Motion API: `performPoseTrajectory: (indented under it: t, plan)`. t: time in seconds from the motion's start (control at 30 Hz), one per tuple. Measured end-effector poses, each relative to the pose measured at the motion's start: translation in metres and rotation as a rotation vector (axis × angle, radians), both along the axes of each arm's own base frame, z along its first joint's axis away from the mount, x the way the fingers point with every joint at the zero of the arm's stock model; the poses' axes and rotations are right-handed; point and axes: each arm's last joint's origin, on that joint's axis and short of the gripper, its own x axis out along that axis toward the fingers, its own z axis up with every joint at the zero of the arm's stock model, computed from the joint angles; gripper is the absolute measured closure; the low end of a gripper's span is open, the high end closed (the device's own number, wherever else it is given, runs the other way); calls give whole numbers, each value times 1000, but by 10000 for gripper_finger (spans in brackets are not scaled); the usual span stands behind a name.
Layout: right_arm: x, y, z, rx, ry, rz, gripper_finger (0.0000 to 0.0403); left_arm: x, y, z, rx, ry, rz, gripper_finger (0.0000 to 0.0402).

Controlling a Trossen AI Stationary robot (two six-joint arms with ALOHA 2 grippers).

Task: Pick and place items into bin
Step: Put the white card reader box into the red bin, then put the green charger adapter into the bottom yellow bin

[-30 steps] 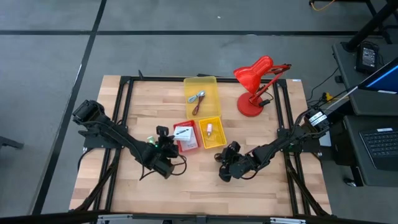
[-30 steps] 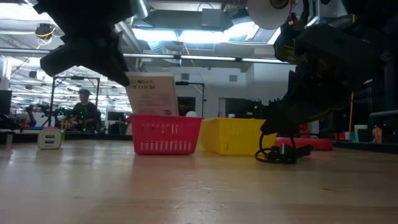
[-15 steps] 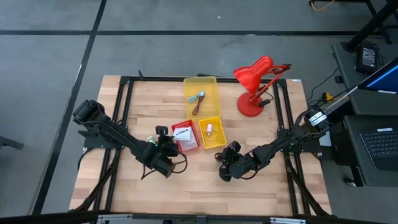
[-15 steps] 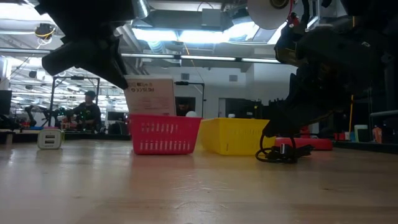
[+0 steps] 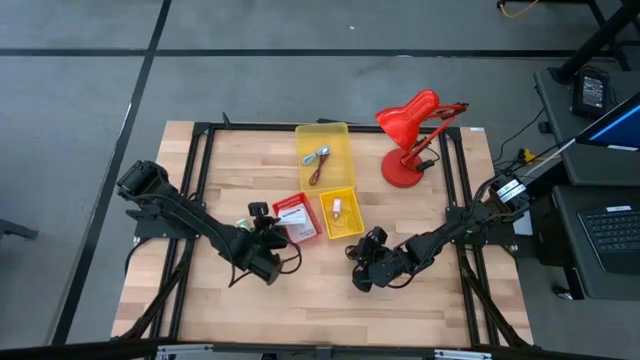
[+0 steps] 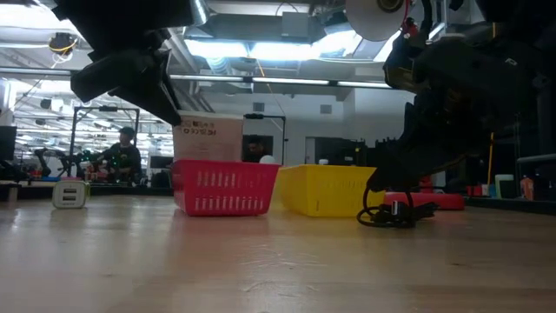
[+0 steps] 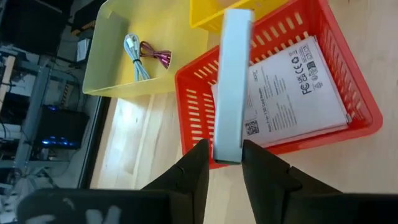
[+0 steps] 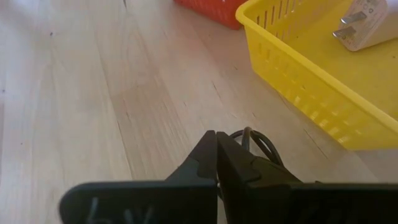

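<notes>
My left gripper (image 7: pixel 222 152) is over the near rim of the red basket (image 7: pixel 357 102), opening around a white packet (image 7: pixel 231 81) that stands on edge. A second white printed packet (image 7: pixel 292 81) lies flat in that basket. In the low view the held packet (image 6: pixel 207 128) shows above the red basket (image 6: pixel 224 187). My right gripper (image 8: pixel 216 140) is shut, low over the table, with the black cable (image 8: pixel 258 146) coiled on the wood just past its fingertips. The light blue coiled cable and dark red cord (image 7: pixel 155 53) lie in the yellow tray (image 7: pixel 112 56). My left gripper has the white packet by its lower edge (image 7: pixel 227 155) between the two fingers, which are at its flat faces. The packet stands upright on edge over the red basket's rim, lifted clear of the table. My right gripper is shut beside the black cable; whether it touches the cable, I cannot tell.
A yellow basket (image 5: pixel 352 232) with a white plug (image 8: pixel 367 25) sits right of the red one. The red desk lamp (image 5: pixel 410 125) stands at the far right. A small white-and-green USB charger lies near the left arm. Bare wood lies along the near edge.
My left gripper has sunk toward the red basket, now opening, carrying the white packet down: in the low view less of the packet shows above the basket's rim now than a second ago. The black cable has stayed where it was.
</notes>
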Motion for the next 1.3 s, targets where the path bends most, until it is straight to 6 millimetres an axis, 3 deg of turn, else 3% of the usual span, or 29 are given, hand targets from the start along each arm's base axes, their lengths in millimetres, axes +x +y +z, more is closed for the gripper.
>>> performPoseTrajectory:
  t: [0.37, 0.57, 0.9, 1.1, 1.3]
  plan:
    - [0, 0, 0, 1, -1, -1, 403, 5, -2, 1, -11, -69, 9, 280]
    - [0, 0, 0, 1, -1, -1, 403, 12, -8, 1, -93, -64, -64, 282]
    - [0, 0, 0, 1, -1, -1, 403, 14, -8, 5, -47, -50, -130, 285]
    - [0, 1, 0, -2, 1, 5, 403, 3, -10, 21, -43, -86, -154, 312]
    - [-2, 7, 1, -24, -3, 51, 403, -24, -14, 27, -75, -162, -196, 354]
